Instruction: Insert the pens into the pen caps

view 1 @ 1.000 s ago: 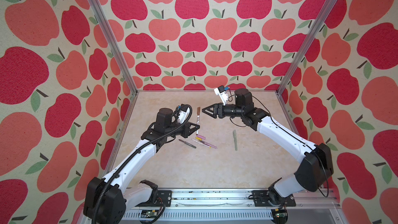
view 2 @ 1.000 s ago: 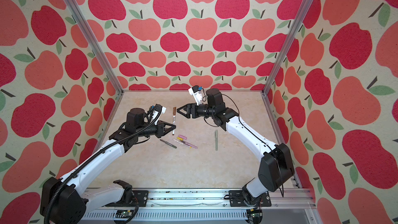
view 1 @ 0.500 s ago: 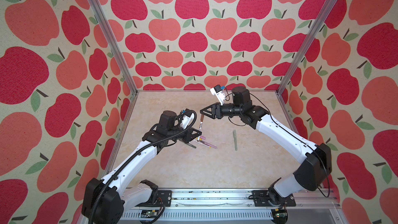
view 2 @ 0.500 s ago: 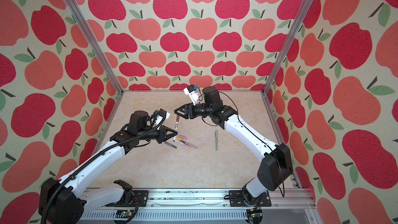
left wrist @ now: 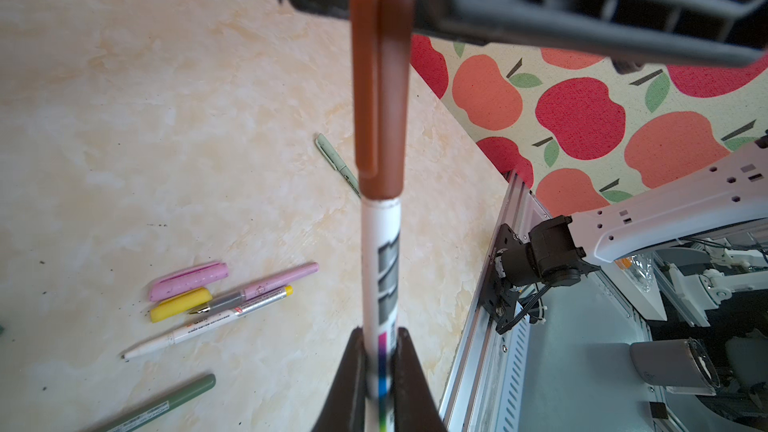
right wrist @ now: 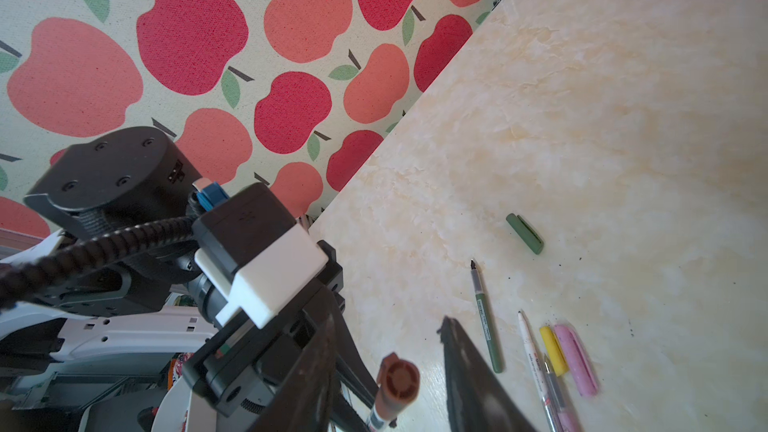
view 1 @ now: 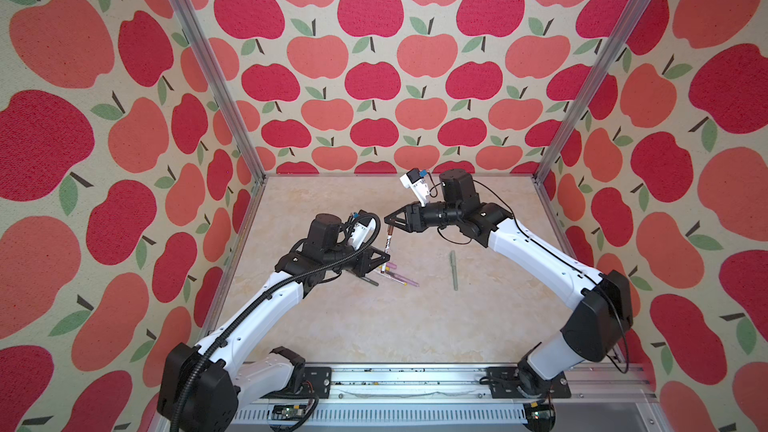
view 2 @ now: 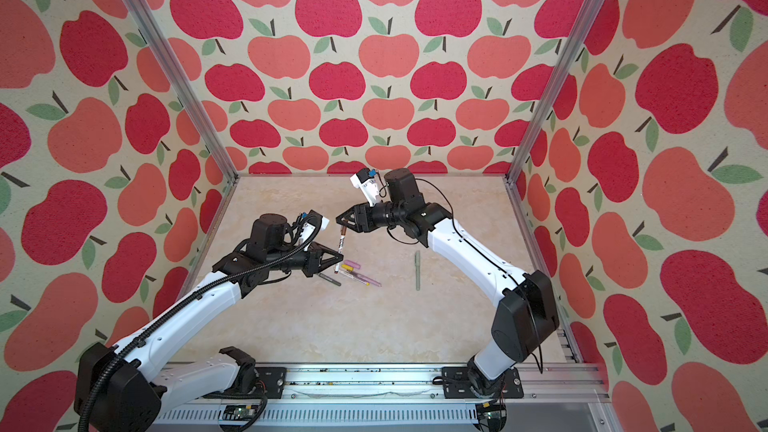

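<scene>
My left gripper (left wrist: 380, 359) is shut on the lower barrel of the grey-white-and-brown pen (left wrist: 380, 263) and holds it upright above the table. The brown cap (left wrist: 380, 97) sits on the pen's upper end. My right gripper (right wrist: 387, 317) is open, with a finger on each side of the brown cap (right wrist: 397, 378) and a gap on both sides. Both top views show the held pen (view 1: 388, 243) (view 2: 340, 245) between my left gripper (view 1: 384, 261) (view 2: 340, 259) and my right gripper (view 1: 388, 224) (view 2: 340, 222).
On the table lie a dark green pen (right wrist: 488, 326), a white-and-yellow pen (right wrist: 532, 351), a yellow cap (right wrist: 552, 351), a pink cap (right wrist: 575, 359) and a pink pen (left wrist: 266, 286). A dark green cap (right wrist: 524, 233) lies apart. A sage green pen (view 1: 454, 270) lies to the right.
My left gripper has carried the capped pen a little lower and toward the front. My right gripper followed it, and its jaws have narrowed around the cap's end.
</scene>
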Motion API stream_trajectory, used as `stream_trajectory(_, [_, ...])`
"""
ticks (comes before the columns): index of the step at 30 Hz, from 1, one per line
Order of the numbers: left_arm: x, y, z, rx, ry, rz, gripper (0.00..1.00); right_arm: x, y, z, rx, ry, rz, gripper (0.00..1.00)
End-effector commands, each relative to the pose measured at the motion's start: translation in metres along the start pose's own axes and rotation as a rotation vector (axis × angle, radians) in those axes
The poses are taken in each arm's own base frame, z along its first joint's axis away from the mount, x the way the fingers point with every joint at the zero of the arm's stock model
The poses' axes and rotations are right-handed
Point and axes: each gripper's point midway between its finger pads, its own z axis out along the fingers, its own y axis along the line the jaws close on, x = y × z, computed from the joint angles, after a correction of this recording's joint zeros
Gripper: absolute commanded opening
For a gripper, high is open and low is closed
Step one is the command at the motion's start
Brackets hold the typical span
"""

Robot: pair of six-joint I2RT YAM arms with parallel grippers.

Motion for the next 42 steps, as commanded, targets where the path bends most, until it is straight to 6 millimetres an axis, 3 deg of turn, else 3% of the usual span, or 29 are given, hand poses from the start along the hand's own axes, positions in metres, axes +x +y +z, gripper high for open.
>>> stream_trajectory(1, [-0.009, -0.005, -0.002, 0.005, -0.019, 0.051, 0.02, -0.004, 0.003, 0.001, -0.005, 0.005, -0.014, 0.35])
stream_trajectory(5, [-0.015, -0.004, 0.000, 0.002, -0.038, 0.052, 0.02, -0.002, 0.003, 0.002, -0.005, 0.013, -0.009, 0.24])
stream_trajectory(12, [-0.028, -0.003, 0.002, 0.001, -0.087, 0.061, 0.02, 0.007, -0.001, 0.007, -0.003, 0.037, 0.008, 0.14])
stream_trajectory(21, [-0.051, -0.002, -0.001, -0.028, -0.174, 0.117, 0.00, 0.017, -0.006, 0.013, 0.001, 0.058, 0.028, 0.10])
stream_trajectory(42, [-0.128, -0.013, -0.033, -0.091, -0.423, 0.265, 0.00, 0.048, -0.020, 0.025, 0.013, 0.112, 0.088, 0.08])
